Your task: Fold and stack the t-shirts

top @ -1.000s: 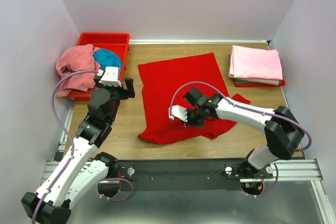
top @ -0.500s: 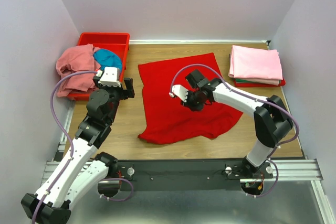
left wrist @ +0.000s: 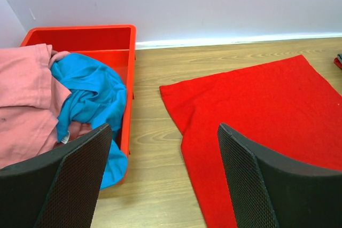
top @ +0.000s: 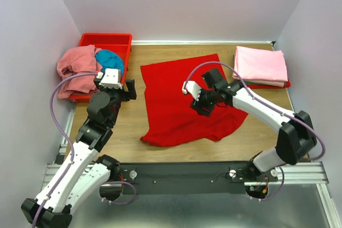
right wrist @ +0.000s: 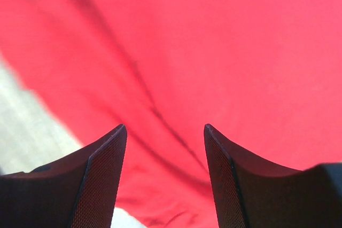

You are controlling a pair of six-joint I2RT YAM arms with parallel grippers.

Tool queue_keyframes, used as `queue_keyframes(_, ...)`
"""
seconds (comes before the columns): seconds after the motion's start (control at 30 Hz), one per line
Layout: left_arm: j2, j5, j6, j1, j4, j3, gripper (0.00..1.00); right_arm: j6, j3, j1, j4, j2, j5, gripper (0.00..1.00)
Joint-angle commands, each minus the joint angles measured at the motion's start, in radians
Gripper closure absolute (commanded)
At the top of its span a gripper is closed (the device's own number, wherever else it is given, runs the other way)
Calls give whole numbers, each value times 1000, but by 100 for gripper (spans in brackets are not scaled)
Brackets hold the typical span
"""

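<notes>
Across the middle of the wooden table (top: pixel 133 126) lies the bright red t-shirt (top: pixel 165 89), spread mostly flat with its near hem rumpled. Pale walls close in the table on three sides.

Only the top view shows the folded stack at the far right, a light pink t-shirt (top: pixel 260 63) uppermost. The left wrist view shows best how the teal blue t-shirt (left wrist: pixel 88 89) spills over the wall of the red bin (left wrist: pixel 80 28), beside the salmon pink t-shirt (left wrist: pixel 24 94). The right wrist view adds dark creases running through the red cloth (not visible from above).

The right gripper (right wrist: pixel 163 129) hangs low over the red t-shirt with its jaws spread and nothing between them; whether it touches the cloth I cannot tell. The left gripper (left wrist: pixel 164 126) is wide apart too and empty, raised between the bin and the shirt.
</notes>
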Motion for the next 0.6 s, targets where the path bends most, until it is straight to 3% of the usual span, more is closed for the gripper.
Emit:
queue_keyframes(0.0, -14, 6, 7, 6, 21, -7, 13, -85, -59, 4, -85, -57, -237, 34)
queue_keyframes(0.07, -14, 8, 6, 6, 24, -9, 13, -125, -83, 10, -148, -65, -367, 36)
queue_keyframes(0.13, -14, 5, 6, 6, 23, -9, 13, -133, -109, 49, -156, -66, -394, 37)
queue_keyframes(0.3, -12, -3, 6, 6, 21, -7, 13, -113, -148, 183, -116, -26, -319, 39)
queue_keyframes(0.57, -29, -35, 6, 7, 18, -10, 13, -15, -54, 323, -16, 191, -85, 41)
